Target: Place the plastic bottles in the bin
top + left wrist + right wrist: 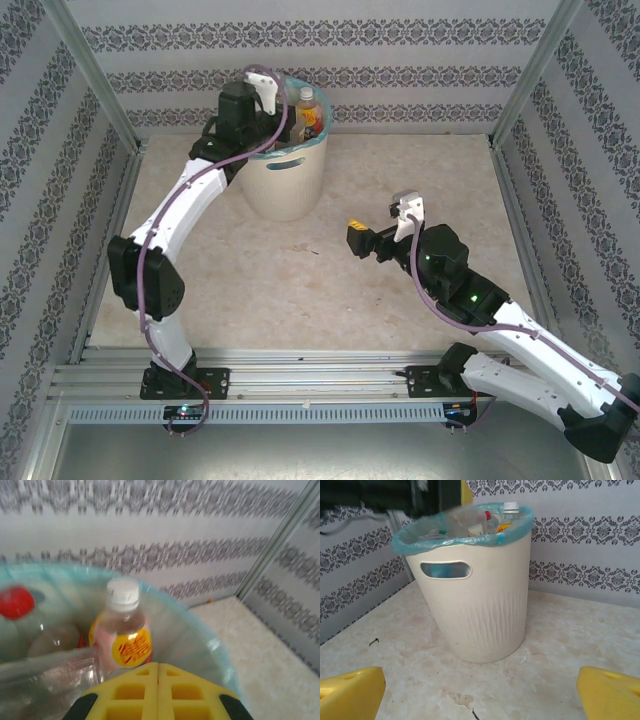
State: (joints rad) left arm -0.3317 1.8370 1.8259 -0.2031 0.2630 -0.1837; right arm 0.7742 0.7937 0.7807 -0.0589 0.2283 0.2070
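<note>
Hanging over the left part of the bin's (285, 185) mouth, the left gripper (158, 670) has its yellow fingers pressed flat together along one seam, with nothing between them. Just beyond its tips a pink bottle (122, 635) with a white cap and a yellow-and-red label stands upright inside the bin, its cap rising above the rim. To its left sit a red-capped bottle (15, 602) and, lower, a clear bottle (55, 672) lying on its side. The heap reaches about rim level, so little free depth shows under the fingers. The light blue bag (445, 539) is folded outward over the rim, forming a soft lip around the opening.

The bin stands at the back of the table (400, 180), left of centre and near the patterned rear wall (420, 75). Its handle slot (445, 570) faces the front of the table.

The right gripper (362, 241) hovers high near the middle of the table, well apart from the bin and aimed at it. Its jaws are spread wide and grip nothing, and its yellow fingertips sit at the two bottom corners of the right wrist view. Between it and the bin's base lies open beige surface marked by a few dark specks (373, 641). Right of the bin, the tabletop runs open up to the metal frame post (520, 90) and the right side wall.
</note>
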